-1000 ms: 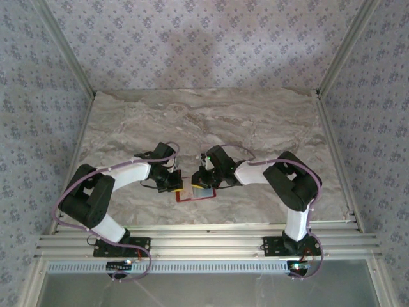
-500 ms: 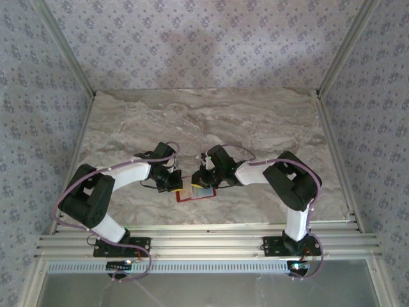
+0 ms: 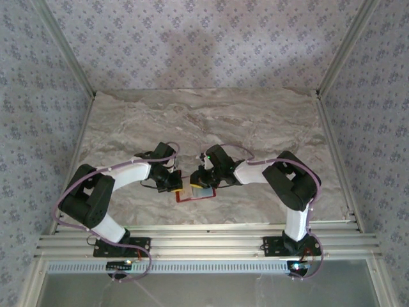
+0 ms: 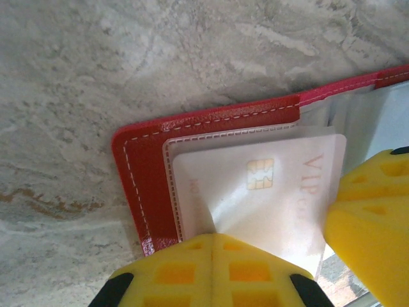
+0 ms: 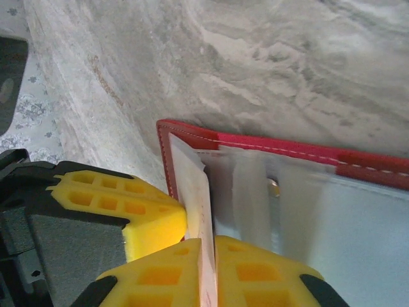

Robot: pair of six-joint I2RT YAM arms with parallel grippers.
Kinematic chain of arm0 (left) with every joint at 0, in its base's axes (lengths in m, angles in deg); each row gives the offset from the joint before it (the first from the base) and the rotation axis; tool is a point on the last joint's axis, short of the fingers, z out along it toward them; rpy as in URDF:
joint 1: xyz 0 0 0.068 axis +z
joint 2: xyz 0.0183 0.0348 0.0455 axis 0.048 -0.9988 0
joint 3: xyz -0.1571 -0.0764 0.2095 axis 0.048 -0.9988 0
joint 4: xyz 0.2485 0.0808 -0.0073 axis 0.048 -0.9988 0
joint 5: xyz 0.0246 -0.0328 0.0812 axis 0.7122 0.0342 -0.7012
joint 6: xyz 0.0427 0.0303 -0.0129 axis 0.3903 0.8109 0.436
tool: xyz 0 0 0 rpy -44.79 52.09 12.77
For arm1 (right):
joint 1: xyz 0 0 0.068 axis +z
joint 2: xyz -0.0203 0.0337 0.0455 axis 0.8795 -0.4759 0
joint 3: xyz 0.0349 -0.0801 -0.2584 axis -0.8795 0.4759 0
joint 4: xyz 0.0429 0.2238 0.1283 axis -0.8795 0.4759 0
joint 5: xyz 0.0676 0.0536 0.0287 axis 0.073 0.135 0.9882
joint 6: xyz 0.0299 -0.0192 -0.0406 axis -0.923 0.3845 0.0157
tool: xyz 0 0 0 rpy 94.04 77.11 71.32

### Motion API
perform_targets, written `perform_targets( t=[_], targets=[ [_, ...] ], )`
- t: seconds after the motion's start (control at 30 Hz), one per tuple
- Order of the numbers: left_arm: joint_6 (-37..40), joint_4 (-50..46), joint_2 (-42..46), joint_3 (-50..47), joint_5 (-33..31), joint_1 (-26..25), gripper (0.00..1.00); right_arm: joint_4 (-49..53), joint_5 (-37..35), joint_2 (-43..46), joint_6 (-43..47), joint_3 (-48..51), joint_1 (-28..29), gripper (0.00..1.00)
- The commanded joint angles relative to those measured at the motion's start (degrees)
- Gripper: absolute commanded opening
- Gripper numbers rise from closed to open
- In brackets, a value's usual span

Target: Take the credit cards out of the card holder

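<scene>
The red card holder [image 3: 195, 195] lies open on the marble table, between both arms. In the left wrist view its red stitched corner [image 4: 150, 173] frames a clear pocket holding a white credit card [image 4: 268, 198] with a chip and "VIP" lettering. My left gripper [image 4: 214, 238] is shut, its yellow tips pinching a raised fold of that pocket's film at the holder's edge. My right gripper [image 5: 209, 256] is part open around the card's edge [image 5: 199, 211], which stands upright between its yellow fingers [image 5: 268, 268]. The holder's other clear pockets [image 5: 332, 217] lie flat to the right.
The marble tabletop [image 3: 211, 121] stretches beyond the holder, bounded by aluminium rails [image 3: 204, 243] at the near edge and patterned walls on the sides. The two grippers [image 3: 188, 184] sit nearly touching over the holder's left half.
Almost nothing differs. The right arm has shifted very slightly at the holder. The left arm and the holder stay where they were.
</scene>
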Motion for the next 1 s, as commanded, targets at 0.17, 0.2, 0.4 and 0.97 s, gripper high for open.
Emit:
perform_targets(
  t=[0.17, 0.2, 0.4, 0.97],
  targets=[
    [0.1, -3.1, -1.5, -0.1, -2.7, -0.7, 0.00, 1.3, 1.8, -0.8, 1.5, -2.5, 1.1, 0.08],
    [0.2, -3.2, -1.5, -0.1, -2.7, -0.7, 0.00, 1.3, 1.8, -0.8, 1.5, -2.5, 1.1, 0.07],
    [0.3, -3.5, -1.4, -0.1, -3.1, -0.7, 0.00, 2.2, 0.3, 0.7, 2.0, -1.6, 0.7, 0.00],
    [0.5, -4.2, -1.4, -0.4, -4.0, -0.7, 0.00, 7.5, -5.0, 6.2, 4.6, 1.7, -1.9, 0.00]
  ],
)
